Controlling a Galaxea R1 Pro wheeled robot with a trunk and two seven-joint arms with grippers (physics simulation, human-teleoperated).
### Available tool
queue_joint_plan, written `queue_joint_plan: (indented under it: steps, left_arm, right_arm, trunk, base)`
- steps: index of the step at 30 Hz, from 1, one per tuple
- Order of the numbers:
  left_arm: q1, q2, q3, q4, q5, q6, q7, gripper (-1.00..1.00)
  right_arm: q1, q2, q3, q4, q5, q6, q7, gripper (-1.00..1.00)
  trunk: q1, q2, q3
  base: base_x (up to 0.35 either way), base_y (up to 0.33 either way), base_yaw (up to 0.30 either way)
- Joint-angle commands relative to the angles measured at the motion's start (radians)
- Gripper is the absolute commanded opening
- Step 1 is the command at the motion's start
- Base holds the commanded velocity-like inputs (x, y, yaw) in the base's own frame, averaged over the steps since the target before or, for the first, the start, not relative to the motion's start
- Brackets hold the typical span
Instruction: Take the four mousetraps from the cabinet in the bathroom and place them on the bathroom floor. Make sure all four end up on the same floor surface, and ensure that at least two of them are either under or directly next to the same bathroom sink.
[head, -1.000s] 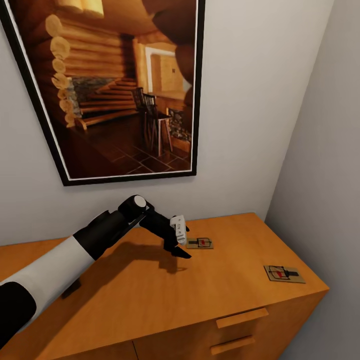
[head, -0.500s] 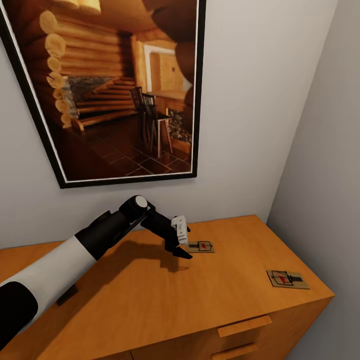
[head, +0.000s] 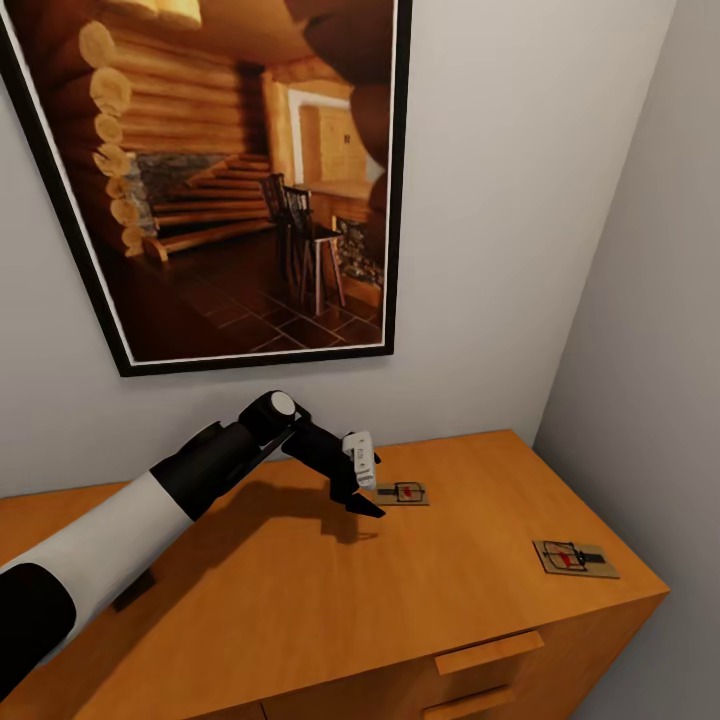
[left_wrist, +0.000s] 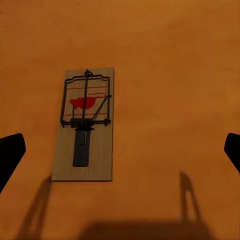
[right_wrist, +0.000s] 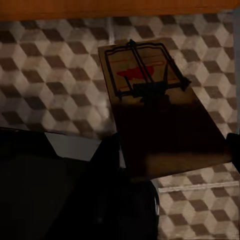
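**Left wrist view: a mousetrap lies flat between spread fingers**

Left wrist view looks straight down on a mousetrap (left_wrist: 84, 125) lying flat on the orange wood of the cabinet (left_wrist: 170, 75) top. The two dark fingertips (left_wrist: 10, 155) sit far out at either edge of that picture, so the left gripper (left_wrist: 120, 155) is spread wide with nothing between its jaws; the trap lies nearer one finger than the other.

From the head camera, the left gripper (head: 362, 487) hangs over the cabinet (head: 300, 590) top, just beside that same mousetrap (head: 403, 493), which rests toward the back, near the wall. A second mousetrap (head: 574, 558) lies well apart from it, close to the cabinet's right front corner. Two slab handles (head: 485, 651) show on the drawer fronts below. A large framed picture (head: 230, 170) of a log-cabin interior hangs on the wall above.

The right wrist camera shows a third mousetrap (right_wrist: 160, 105) held out over the cube-patterned bathroom floor (right_wrist: 45, 75). Its near end is in deep shadow where the right gripper (right_wrist: 177, 165) has hold of it, jaws closed on the board.
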Motion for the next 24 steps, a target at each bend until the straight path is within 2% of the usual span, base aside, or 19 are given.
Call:
queue_joint_plan:
  steps: [1, 6, 9, 12, 14, 18, 21, 24]
  left_arm:
    - [-0.001, 0.0, -0.001, -0.001, 0.001, 0.008, -0.002, 1.0]
    - [-0.001, -0.009, -0.002, 0.0, 0.001, 0.008, -0.002, 1.0]
    - [-0.001, -0.011, -0.003, 0.0, 0.001, 0.008, -0.002, 1.0]
    - [-0.001, -0.011, -0.003, 0.0, 0.001, 0.008, -0.002, 1.0]
    - [-0.001, -0.011, -0.003, 0.0, 0.001, 0.008, -0.002, 1.0]
    - [-0.001, -0.012, -0.003, 0.0, 0.001, 0.008, -0.002, 1.0]
    - [-0.001, -0.012, -0.003, 0.0, 0.001, 0.008, -0.002, 1.0]
    - [-0.001, -0.013, -0.003, 0.0, 0.001, 0.008, -0.002, 1.0]
  right_arm:
    - [-0.001, 0.001, -0.007, 0.0, 0.008, 0.009, -0.003, -1.0]
    - [0.0, 0.021, -0.007, -0.003, 0.01, 0.087, -0.001, -1.0]
    - [0.0, 0.04, -0.005, -0.003, 0.011, 0.1, 0.001, -1.0]
    - [0.0, 0.046, -0.005, -0.002, 0.011, 0.107, 0.012, -1.0]
    - [0.0, 0.046, -0.008, -0.002, 0.01, 0.143, 0.039, -1.0]
    - [0.0, 0.046, -0.011, -0.003, 0.004, 0.271, 0.125, -1.0]
    - [0.0, 0.044, -0.011, -0.003, -0.004, 0.309, 0.169, -1.0]
    - [0.0, 0.04, -0.011, -0.003, -0.01, 0.321, 0.186, -1.0]
  trunk:
    - [0.0, -0.001, -0.001]
    - [0.0, -0.001, -0.001]
    - [0.0, -0.001, -0.001]
    - [0.0, -0.001, -0.001]
    - [0.0, -0.001, -0.001]
    - [0.0, -0.001, -0.001]
    - [0.0, -0.001, -0.001]
    - [0.0, -0.001, -0.001]
  base:
    - [0.0, 0.0, 0.0]
    - [0.0, 0.0, 0.0]
    - [0.0, 0.0, 0.0]
    - [0.0, 0.0, 0.0]
    - [0.0, 0.0, 0.0]
    - [0.0, 0.0, 0.0]
    - [0.0, 0.0, 0.0]
    - [0.0, 0.0, 0.0]
